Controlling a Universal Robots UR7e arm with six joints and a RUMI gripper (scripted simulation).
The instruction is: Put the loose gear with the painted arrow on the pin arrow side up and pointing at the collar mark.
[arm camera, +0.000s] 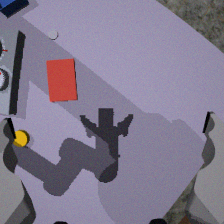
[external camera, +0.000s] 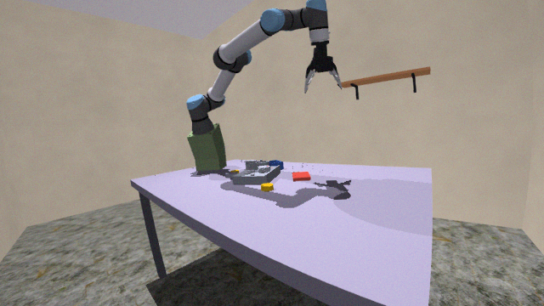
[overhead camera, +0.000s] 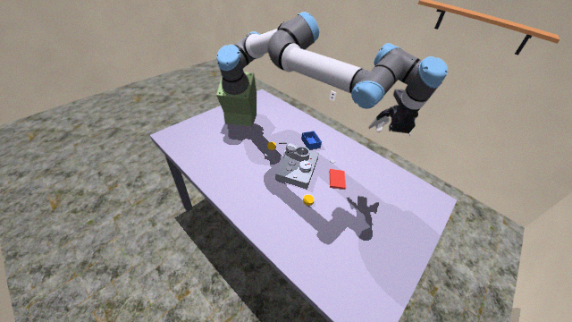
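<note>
My gripper [overhead camera: 377, 124] [external camera: 323, 85] [arm camera: 109, 116] is open and empty. It hangs high above the right half of the purple table [overhead camera: 393, 250] [external camera: 340, 238] [arm camera: 150, 60]. A grey baseplate [overhead camera: 298, 180] [external camera: 251, 178] [arm camera: 6, 100] lies mid-table and carries a dark gear and a white round part with red marks [overhead camera: 306, 165]. A yellow gear-like disc [overhead camera: 308, 199] [external camera: 267, 187] [arm camera: 20, 138] lies loose in front of the plate. A second yellow disc [overhead camera: 272, 145] [external camera: 235, 171] lies behind it. The arrow, the pin and the collar mark are too small to make out.
A flat red block [overhead camera: 337, 178] [external camera: 301, 176] [arm camera: 62, 80] lies right of the plate. A blue bin [overhead camera: 311, 139] [external camera: 276, 163] and a small white piece [overhead camera: 332, 160] [arm camera: 53, 35] lie near the plate. The arm stands on a green pedestal [overhead camera: 237, 100] [external camera: 207, 146]. A wooden shelf [overhead camera: 487, 20] [external camera: 384, 77] hangs on the wall.
</note>
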